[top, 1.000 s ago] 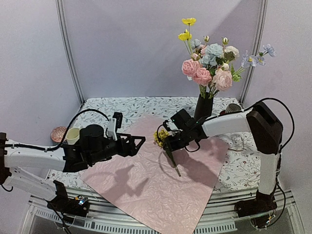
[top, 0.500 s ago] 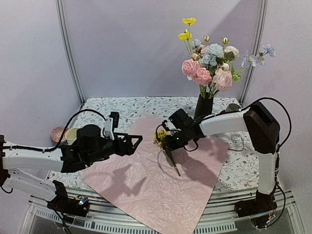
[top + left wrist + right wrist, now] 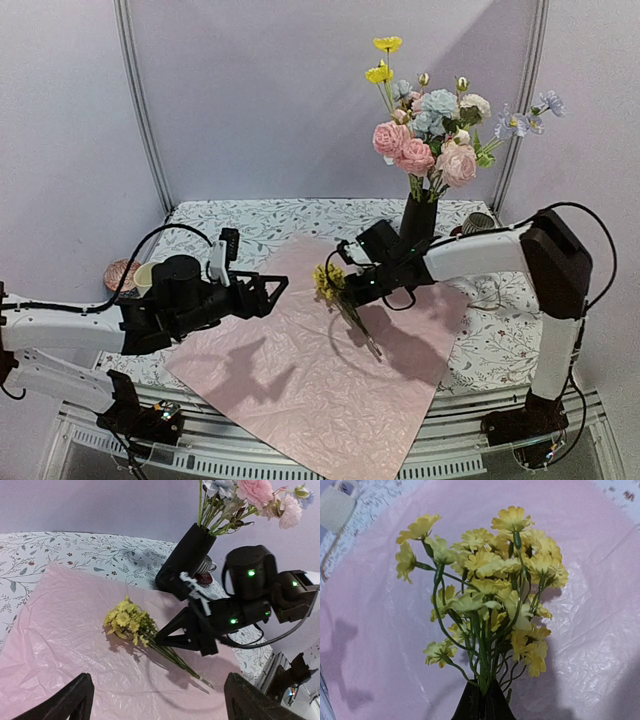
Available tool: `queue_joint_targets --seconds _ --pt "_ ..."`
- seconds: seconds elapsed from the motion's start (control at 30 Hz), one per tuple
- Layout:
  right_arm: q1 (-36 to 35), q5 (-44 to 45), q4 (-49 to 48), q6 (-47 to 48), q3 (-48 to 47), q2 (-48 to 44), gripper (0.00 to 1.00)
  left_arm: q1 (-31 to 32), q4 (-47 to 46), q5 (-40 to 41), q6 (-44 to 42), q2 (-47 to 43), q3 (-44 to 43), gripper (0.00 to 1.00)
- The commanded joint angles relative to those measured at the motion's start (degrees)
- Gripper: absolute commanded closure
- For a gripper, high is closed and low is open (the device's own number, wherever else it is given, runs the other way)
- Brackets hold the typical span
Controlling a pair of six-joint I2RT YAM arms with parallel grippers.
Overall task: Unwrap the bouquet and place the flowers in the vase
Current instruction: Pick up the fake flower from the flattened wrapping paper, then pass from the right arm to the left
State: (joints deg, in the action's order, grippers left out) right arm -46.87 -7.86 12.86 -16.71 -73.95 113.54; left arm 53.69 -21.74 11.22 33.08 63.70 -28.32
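R tool pinching yellow sprig at stems, sprig over pink wrap, L tool spread, above wrap's left side, vase w/ flowers behind R tool

Bare pink paper leaves passing room between the left tool and the yellow sprig in the right tool; the full vase stands close behind.

Left arm low, stretched out rightward from its base, forearm near level. Left end effector: fingers spread wide, nothing between them, pointing toward the right one. Right arm: upright from base, elbow bent high, forearm reaching left and downward. Right end effector: pinched tight on yellow sprig stems.
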Motion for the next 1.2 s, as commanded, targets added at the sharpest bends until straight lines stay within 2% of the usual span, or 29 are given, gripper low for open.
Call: queue_joint_targets --seconds 0.0,0.17,0.33,0.6,0.67,0.77,0.87,1.0,1.1,1.17 --pt "-0.4 3.4 -12.1 0.3 9.2 -13.7 0.94 -0.8 0.4 0.2 -0.3 -1.3 0.7 0.08" --pt "-0.3 9.5 -30.3 0.3 26.0 -30.2 0.94 -0.9 0.3 -0.1 -0.3 -1.2 0.7 0.08" --pt "-0.3 20.5 -49.3 0.2 42.7 -44.6 0.96 -1.1 0.1 -0.7 -0.1 -1.2 0.6 0.08" --pt "-0.1 41.4 -74.9 2.0 61.0 -58.8 0.97 -1.4 0.1 -1.3 0.1 -1.3 0.3 0.08" --pt "1.0 45.4 -77.4 3.1 62.2 -60.4 0.98 -1.4 0.1 -1.4 0.1 -1.2 0.2 0.08" --pt "3.7 45.7 -79.6 4.1 61.9 -62.4 0.98 -1.4 0.0 -1.4 0.0 -1.0 -0.2 0.08" --pt "7.0 44.2 -93.6 5.4 64.5 -62.8 0.98 -1.4 0.3 -1.7 0.0 -0.5 -0.9 0.08" --pt "11.7 40.4 -110.1 9.6 64.1 -57.6 0.98 -1.4 0.4 -2.0 0.0 0.1 -1.4 0.08" --pt "14.3 35.0 -117.2 12.0 61.4 -51.8 0.98 -1.4 0.7 -2.1 0.0 0.3 -1.9 0.08" --pt "16.0 31.6 -118.0 13.1 58.9 -48.1 0.98 -1.4 1.0 -2.0 -0.2 0.5 -2.2 0.08"
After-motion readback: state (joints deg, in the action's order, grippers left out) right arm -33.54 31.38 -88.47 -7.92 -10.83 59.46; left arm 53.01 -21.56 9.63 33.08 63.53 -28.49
